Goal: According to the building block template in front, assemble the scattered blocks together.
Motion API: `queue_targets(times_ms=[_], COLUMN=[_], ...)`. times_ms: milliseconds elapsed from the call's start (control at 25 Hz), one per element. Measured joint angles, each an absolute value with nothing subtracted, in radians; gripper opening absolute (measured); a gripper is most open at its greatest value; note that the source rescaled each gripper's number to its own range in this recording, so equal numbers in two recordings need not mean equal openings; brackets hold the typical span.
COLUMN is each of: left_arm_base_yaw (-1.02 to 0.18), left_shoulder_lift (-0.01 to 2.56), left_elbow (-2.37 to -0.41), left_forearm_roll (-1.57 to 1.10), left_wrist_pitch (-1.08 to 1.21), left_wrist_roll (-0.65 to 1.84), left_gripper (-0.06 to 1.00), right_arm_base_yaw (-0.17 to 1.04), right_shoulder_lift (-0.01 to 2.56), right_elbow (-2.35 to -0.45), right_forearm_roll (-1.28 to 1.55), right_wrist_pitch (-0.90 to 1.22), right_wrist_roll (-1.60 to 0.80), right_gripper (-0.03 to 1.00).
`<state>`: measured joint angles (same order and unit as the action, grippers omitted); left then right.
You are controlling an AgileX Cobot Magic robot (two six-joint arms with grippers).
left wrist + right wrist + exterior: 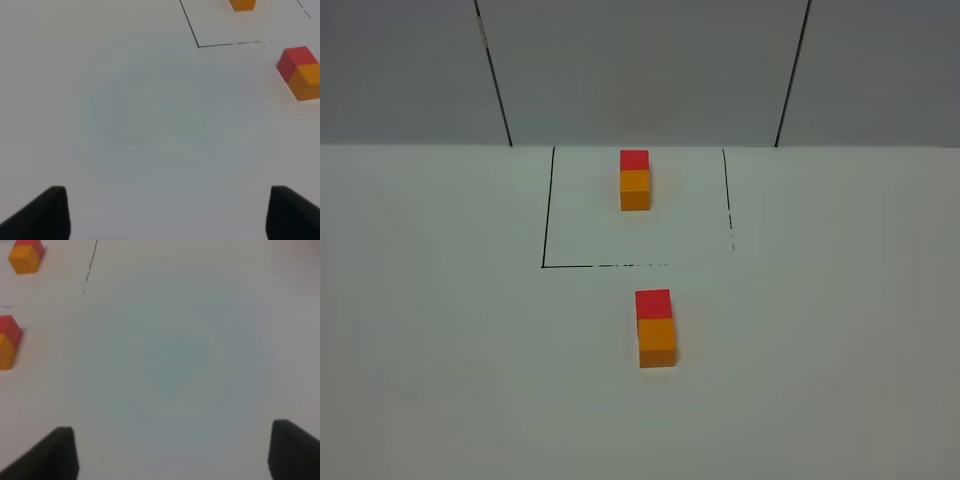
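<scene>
The building block template (634, 180), a small red cube joined to an orange cube, stands at the back inside a black outlined square. The larger red cube (653, 304) and orange cube (657, 343) sit touching in a line in front of the square, red at the far side. They also show in the left wrist view, red cube (295, 60) and orange cube (310, 82), and in the right wrist view, red cube (9, 327). My left gripper (165, 210) and right gripper (172, 450) are both open, empty and well away from the cubes. Neither shows in the exterior view.
The black square outline (545, 215) is drawn on the white table (440, 330). A grey panelled wall (640, 70) rises behind the table's far edge.
</scene>
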<state>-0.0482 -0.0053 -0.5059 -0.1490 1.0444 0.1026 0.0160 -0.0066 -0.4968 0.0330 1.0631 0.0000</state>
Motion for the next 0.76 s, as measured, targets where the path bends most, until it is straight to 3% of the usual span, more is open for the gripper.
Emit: queue_targets(times_ms=[760], left_arm_base_yaw=[-0.048], left_shoulder_lift=[-0.005], left_elbow=[-0.506], left_forearm_roll=[-0.149], left_wrist_pitch=[1.044], left_wrist_roll=[0.103], left_gripper=[0.69], right_arm_base_yaw=[0.016], right_shoulder_lift=[-0.007], right_elbow=[-0.497], right_forearm_roll=[0.033], right_wrist_pitch=[1.063], right_wrist_roll=[0.0], right_gripper=[0.0])
